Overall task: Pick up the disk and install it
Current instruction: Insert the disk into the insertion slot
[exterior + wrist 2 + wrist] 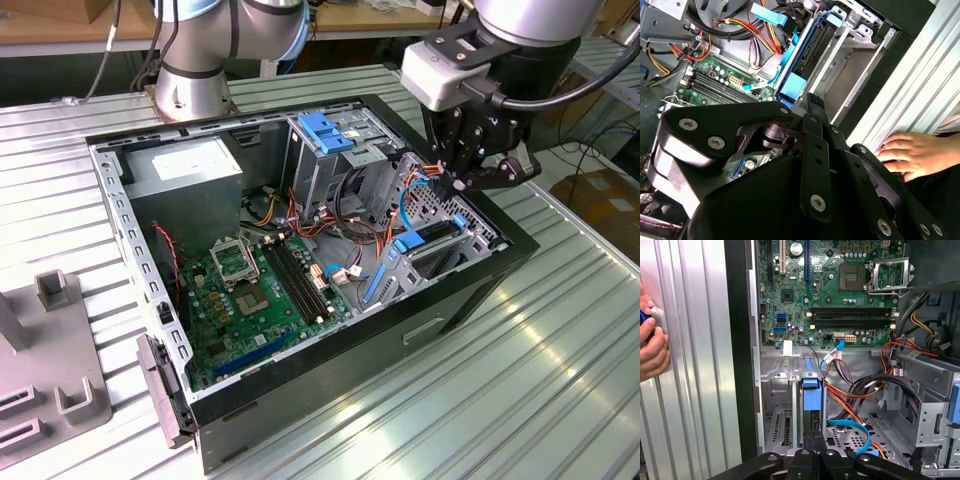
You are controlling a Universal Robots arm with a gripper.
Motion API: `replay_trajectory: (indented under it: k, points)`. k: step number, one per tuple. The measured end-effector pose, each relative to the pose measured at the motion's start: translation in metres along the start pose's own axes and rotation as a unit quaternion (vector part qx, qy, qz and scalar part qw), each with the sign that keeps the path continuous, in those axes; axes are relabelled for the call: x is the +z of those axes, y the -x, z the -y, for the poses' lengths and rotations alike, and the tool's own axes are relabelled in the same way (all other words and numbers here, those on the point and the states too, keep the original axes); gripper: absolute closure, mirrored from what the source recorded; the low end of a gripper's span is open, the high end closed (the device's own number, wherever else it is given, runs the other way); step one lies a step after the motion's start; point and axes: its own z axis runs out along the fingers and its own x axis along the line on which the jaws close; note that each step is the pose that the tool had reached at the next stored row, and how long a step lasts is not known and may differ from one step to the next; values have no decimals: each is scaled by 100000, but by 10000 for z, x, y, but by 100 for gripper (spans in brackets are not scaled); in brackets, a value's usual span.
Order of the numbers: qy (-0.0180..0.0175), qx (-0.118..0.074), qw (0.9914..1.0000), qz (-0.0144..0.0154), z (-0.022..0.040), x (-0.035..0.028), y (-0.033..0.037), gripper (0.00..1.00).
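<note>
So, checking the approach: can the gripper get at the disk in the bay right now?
Probably yes: the gripper hangs just above the disk, and the cables run beside it, not across.

The table (560, 330) is ribbed bare metal with a satin sheen (streaked bright where light falls). The computer case (450, 300) is matt black outside and dull grey sheet metal within. The motherboard (830, 295) is glossy green board. The disk (810, 402) has a dark, smooth casing and slightly shiny blue plastic rails. The gripper (812, 100) is matt black, its links studded with bright metal screw heads. The cables (850, 390) wear smooth coloured plastic.
</note>
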Motion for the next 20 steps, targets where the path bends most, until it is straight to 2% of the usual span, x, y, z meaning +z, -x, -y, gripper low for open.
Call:
replay_trajectory:
  k: [2,4,7,20]
  points:
    - [565,9,99998,18,48,11,1,90]
    - [878,41,99996,58,93,22,1,90]
    - [1436,185,99990,53,204,48,3,90]
    - [1455,247,99989,37,209,49,2,90]
